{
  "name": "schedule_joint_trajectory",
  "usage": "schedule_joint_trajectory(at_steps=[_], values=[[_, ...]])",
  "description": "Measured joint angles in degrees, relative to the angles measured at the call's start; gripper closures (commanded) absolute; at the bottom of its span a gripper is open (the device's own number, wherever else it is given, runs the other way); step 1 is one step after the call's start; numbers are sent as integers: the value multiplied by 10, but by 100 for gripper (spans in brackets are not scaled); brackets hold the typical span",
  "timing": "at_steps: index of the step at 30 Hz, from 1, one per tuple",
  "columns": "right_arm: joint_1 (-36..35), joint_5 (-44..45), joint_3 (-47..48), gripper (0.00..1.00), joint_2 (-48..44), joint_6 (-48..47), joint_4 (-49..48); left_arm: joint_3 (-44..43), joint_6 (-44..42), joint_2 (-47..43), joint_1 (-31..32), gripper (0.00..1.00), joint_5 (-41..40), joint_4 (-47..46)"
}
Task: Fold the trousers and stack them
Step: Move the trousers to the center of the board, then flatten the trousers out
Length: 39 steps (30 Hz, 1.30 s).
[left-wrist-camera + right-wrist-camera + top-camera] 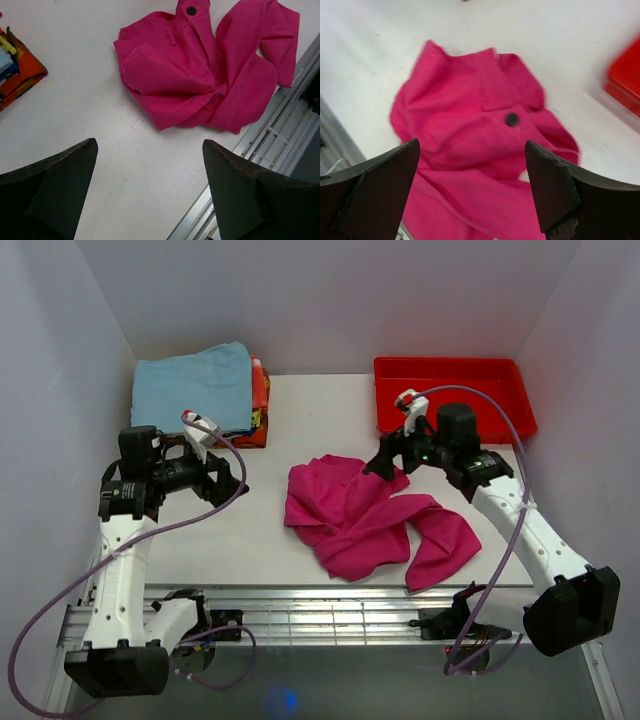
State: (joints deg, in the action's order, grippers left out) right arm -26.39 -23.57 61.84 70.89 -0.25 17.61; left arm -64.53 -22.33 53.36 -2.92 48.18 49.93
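Lying crumpled on the table [300,415], the trousers [365,525] (button [511,119] up) sit near its middle. Your right gripper [383,466] hangs over their far edge, jaws wide apart; your left gripper [236,484], jaws also apart, hovers alongside.

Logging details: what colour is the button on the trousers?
The button on the trousers is black, clearest in the left wrist view.

Bright, even light, soft shadows. The right wrist view blurs the trousers [470,135] — and, at three o'clock, the red tray [626,80].
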Motion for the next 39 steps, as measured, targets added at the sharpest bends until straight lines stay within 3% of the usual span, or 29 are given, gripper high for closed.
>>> schedule_joint_trajectory(at_steps=[5,14,26,31,35,36,39], values=[[143,-22,-10,5,-38,-64,43,-18,-6,114,41,5,10,-10],[162,-33,-24,3,139,-147,70,-140,69,367,223,9,-105,-63],[193,-19,-46,1,235,-202,-3,-339,170,621,225,21,-146,-143],[190,-42,-33,25,283,-221,-14,-334,184,686,227,27,-149,-146],[183,-43,-9,58,310,-232,-15,-313,188,701,233,37,-156,-145],[182,-43,-3,75,313,-234,-15,-308,188,702,235,40,-158,-145],[181,-42,14,92,311,-240,-15,-301,188,702,238,51,-156,-149]])
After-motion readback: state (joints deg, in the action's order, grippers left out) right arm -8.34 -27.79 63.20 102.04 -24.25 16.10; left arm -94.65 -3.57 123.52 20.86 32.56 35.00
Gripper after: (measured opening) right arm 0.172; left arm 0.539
